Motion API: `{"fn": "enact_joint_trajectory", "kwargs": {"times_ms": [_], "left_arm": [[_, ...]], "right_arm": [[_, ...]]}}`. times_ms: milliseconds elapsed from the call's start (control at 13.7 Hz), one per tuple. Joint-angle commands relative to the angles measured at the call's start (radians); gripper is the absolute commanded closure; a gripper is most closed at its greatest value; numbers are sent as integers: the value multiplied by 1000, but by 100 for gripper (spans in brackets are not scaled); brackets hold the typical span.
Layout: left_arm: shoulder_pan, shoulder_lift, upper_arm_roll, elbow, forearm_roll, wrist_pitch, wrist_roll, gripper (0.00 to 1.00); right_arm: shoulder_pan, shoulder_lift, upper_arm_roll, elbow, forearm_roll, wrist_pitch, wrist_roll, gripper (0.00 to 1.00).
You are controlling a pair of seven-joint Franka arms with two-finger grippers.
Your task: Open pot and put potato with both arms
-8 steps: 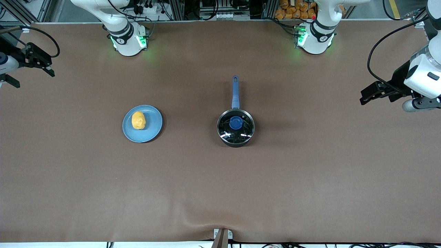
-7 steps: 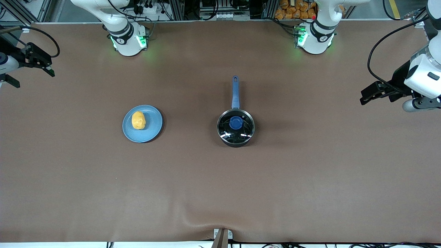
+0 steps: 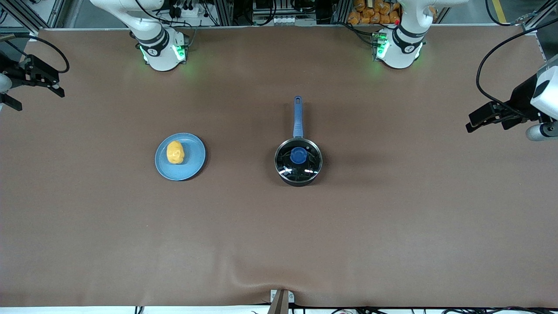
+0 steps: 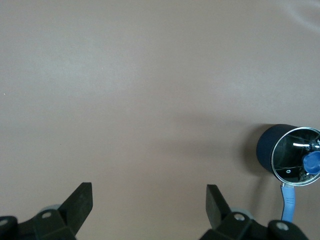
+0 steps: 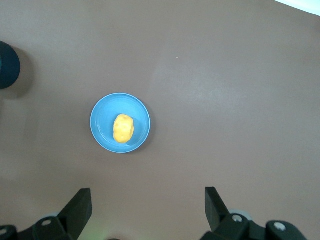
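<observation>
Nothing is grasped yet: the pot [image 3: 298, 162], lid on, sits mid-frame, the potato [image 3: 175, 152] on its plate [image 3: 192, 168], while both empty end effectors, left [image 4: 149, 201] and right [image 5: 148, 206], apparently high above the desk [image 3: 279, 235] ends, gape wide; next, the left must reach the knob [image 3: 298, 155].

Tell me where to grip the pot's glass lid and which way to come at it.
Grip the blue knob at the centre of the lid, coming straight down from above. The knob stands up from the flat glass, and the lid sits level on the pot, so a top-down pinch probably suits. The open left gripper is the closer one.
</observation>
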Motion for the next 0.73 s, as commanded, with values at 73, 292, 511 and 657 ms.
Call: {"fn": "enact_joint_trajectory", "kwargs": {"times_ms": [73,292,511,657], "left_arm": [[-8,-17,6,1,-9,-9,47,0],[-9,-16,4,1,-9,-9,50,0],[-15,-16,4,1,-11,-9,49,0],[-15,-16,6,1,-9,-9,49,0]], "right_arm": [[-15,-2,10,1,19,-12,13,0],[-10,-2,10,3,42,-19,145,0],[-12,0,11,6,38,-17,137,0],[-18,19,11,6,37,-17,139,0]]}}
